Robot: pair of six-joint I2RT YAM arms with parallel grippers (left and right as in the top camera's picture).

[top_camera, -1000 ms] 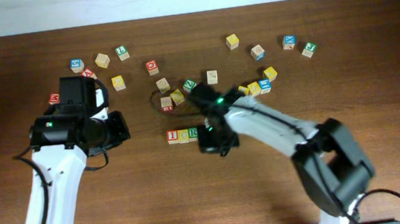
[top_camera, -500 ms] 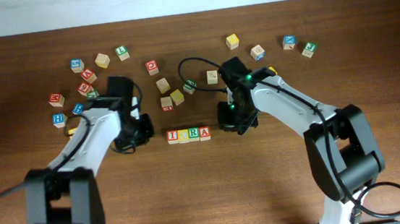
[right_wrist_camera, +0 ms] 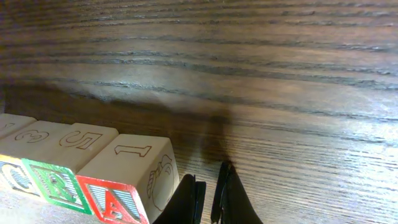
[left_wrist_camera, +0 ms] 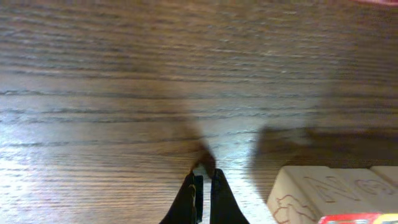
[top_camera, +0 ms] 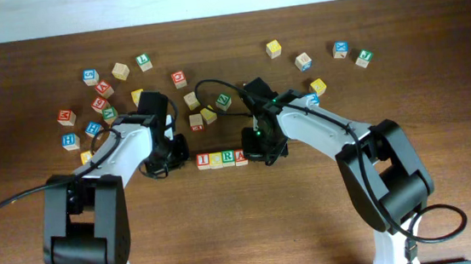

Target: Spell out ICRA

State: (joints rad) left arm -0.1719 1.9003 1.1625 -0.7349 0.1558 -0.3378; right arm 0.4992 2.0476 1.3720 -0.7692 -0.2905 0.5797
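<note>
Four cubes are sitting touching as the ICRA row (top_camera: 222,159) on the table (top_camera: 312,228). At its 9 o'clock the left gripper (top_camera: 181,159) is hovering, at 3 o'clock the right gripper (top_camera: 257,152); both are showing jaws together, holding nothing.

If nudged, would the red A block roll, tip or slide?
Probably slide: the A block is a flat-faced cube resting on the table, so rolling seems unlikely. It looks like stiff, probably light wood. Pushed into the row, it would likely shove the adjoining R block.
</note>
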